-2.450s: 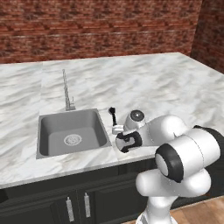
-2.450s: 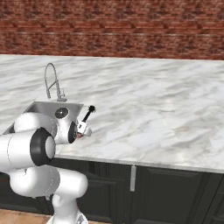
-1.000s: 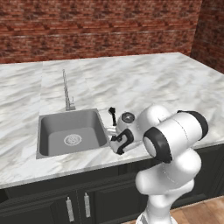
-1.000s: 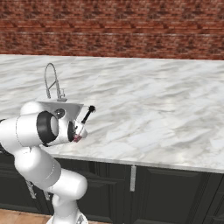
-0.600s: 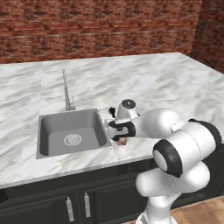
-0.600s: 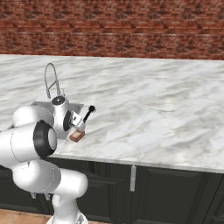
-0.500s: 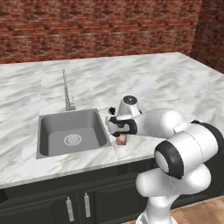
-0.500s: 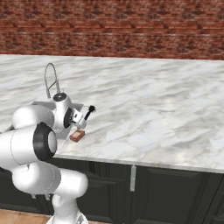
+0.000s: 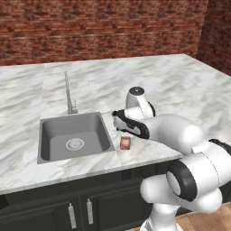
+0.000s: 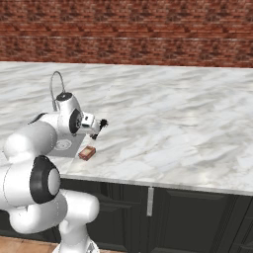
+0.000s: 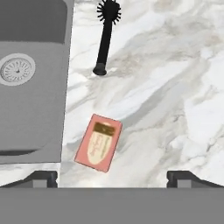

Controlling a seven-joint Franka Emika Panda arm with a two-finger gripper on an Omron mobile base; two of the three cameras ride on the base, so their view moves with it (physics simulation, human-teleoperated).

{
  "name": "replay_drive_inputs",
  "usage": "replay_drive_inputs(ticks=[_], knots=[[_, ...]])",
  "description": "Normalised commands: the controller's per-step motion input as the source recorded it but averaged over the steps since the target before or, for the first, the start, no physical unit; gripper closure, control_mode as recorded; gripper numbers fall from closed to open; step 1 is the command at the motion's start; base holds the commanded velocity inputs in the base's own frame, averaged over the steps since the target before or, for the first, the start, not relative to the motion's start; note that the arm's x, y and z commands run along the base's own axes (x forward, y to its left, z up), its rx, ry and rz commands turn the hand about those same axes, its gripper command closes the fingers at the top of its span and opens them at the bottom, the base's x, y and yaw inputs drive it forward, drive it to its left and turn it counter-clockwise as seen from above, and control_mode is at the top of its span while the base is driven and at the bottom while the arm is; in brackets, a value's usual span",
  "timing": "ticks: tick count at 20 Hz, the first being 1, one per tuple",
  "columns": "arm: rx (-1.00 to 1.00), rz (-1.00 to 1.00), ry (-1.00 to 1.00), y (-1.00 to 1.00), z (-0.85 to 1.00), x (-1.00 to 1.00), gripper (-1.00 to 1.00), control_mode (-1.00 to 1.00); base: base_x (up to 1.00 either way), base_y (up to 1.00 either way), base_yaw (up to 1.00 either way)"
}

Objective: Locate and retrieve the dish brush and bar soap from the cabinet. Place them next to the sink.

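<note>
From the left base view we see the bar soap (image 9: 125, 143) lying flat on the white marble counter (image 9: 180, 90), just beside the right rim of the sink (image 9: 74, 137). The gripper (image 9: 118, 118) hangs above and slightly behind it, lifted clear; half a second ago it was down close over the soap, so the arm has just let go and pulled up. We cannot make out the dish brush here, since the arm covers that spot.

From the right base view the soap (image 10: 87, 152) rests on the marble near the counter's front edge, apart from the gripper (image 10: 97, 129). Just past the hand, the black bristle head of the dish brush (image 10: 103, 123) pokes out on the counter. The faucet (image 10: 53, 89) curves up behind the arm.

In the hand view both things lie free below us: the bar soap (image 11: 99, 142) tilted, label up, close to the sink (image 11: 33, 78) wall, and the dish brush (image 11: 105, 37) farther on, its handle pointing back toward the soap and its spiky head away. The two dark fingertips stand wide apart at the lower corners with nothing between them, so the pincer is released and empty.

We judge that both items now sit next to the sink, which is what the task asks; only backing the arm away seems left.
</note>
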Motion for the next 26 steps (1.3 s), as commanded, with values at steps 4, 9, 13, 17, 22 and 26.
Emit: replay_drive_inputs(ticks=[4,9,13,17,22,26], knots=[[-0.09,0.11,0.09,-0.01,0.48,-0.54,-1.0,-1.0,0.0,0.0,0.0],[-0.03,0.0,-0.04,-0.02,0.32,-0.51,-1.0,-1.0,0.0,0.0,0.0],[0.03,-0.02,-0.18,-0.02,0.18,-0.6,-1.0,-1.0,0.0,0.0,0.0],[0.08,-0.02,-0.25,-0.07,0.01,-0.76,-1.0,-1.0,0.0,0.0,0.0],[0.1,-0.02,-0.26,-0.13,0.0,-0.77,-1.0,-1.0,0.0,0.0,0.0],[0.11,-0.02,-0.25,-0.12,0.0,-0.7,-1.0,-1.0,0.0,0.0,0.0]])
